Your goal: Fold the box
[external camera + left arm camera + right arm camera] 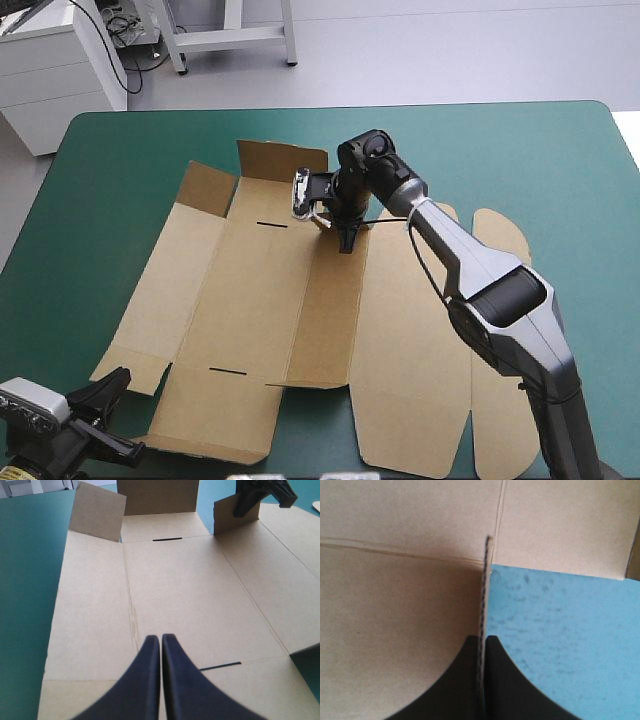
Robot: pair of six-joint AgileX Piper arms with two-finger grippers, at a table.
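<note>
- High view: the box (250, 310) lies mid-table as a mostly flat brown sheet on the teal-green cover (500, 150). Its near edge is close to the table's near edge.
- High view: the right gripper (345, 238) sits at the far end of the long wall (330, 310) right of the base panel. It pinches board there, probably to slide the whole sheet.
- High view: the far flap (282, 160) and the far-left flap (205, 188) stand partly raised. There is bare cover far and left of the sheet, and the lid panels (420, 340) fill the right side.
- High view: the left gripper (105, 400) waits at the near-left corner, off the board's edge.
- Left wrist view: the left gripper (160, 637) has its black fingers pressed together with nothing between them. It points along the base panel (190, 590), which lies open ahead.
- Left wrist view: the right gripper (252, 502) shows at the far right, on a small upright tab (225, 517).
- Right wrist view: the right gripper (482, 639) is all but closed, with the board's cut edge (484, 590) clamped between its fingers. Brown board lies on one side of that edge and cover (560, 630) on the other.
- Judgement: the sheet is being shifted, and the wall fold has not begun. The left arm has room to come in from the near side.
</note>
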